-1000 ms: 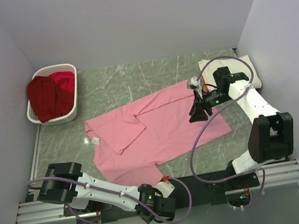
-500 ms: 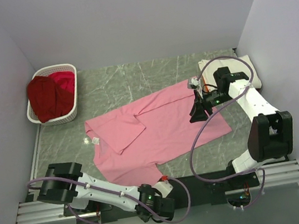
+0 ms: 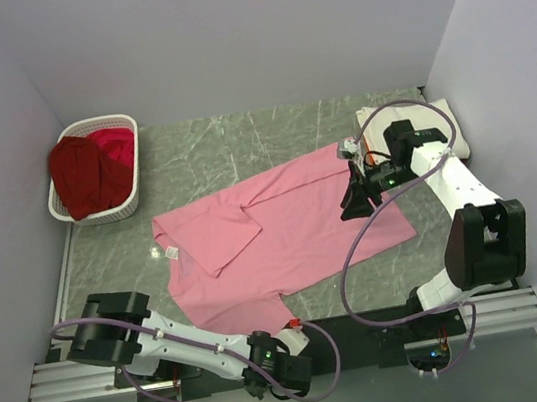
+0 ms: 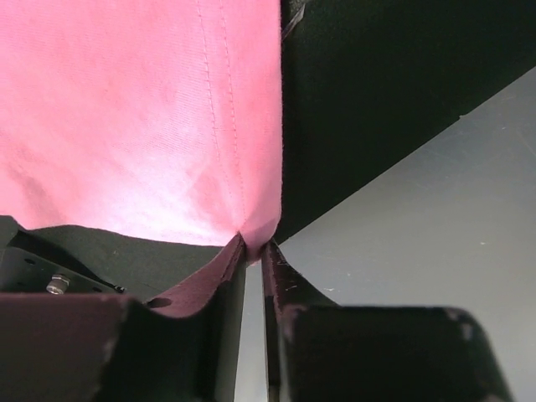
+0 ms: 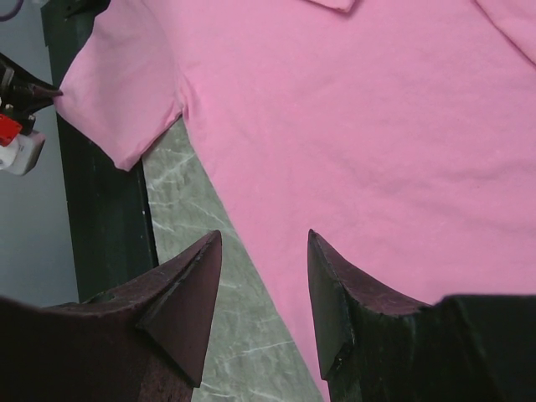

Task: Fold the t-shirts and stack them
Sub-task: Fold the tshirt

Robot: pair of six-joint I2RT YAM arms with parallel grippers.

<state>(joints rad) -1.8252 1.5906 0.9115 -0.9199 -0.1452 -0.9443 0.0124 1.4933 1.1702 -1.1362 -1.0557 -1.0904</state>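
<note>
Both sets seemingly readied a fold: left jaws clenched a corner of the pink short-sleeved cloth t-shirt (image 3: 284, 239) between their tips, right jaws gaped empty above it.

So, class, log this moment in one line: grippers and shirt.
left gripper: pinching pink t-shirt, near corner | right gripper: open over it | shirt: spread on table

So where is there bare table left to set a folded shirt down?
Bare table runs along the back, between the basket and the cream shirt, beyond the pink shirt. A smaller patch lies in front of the basket, left of the pink shirt. Middle and right are crowded.
</note>
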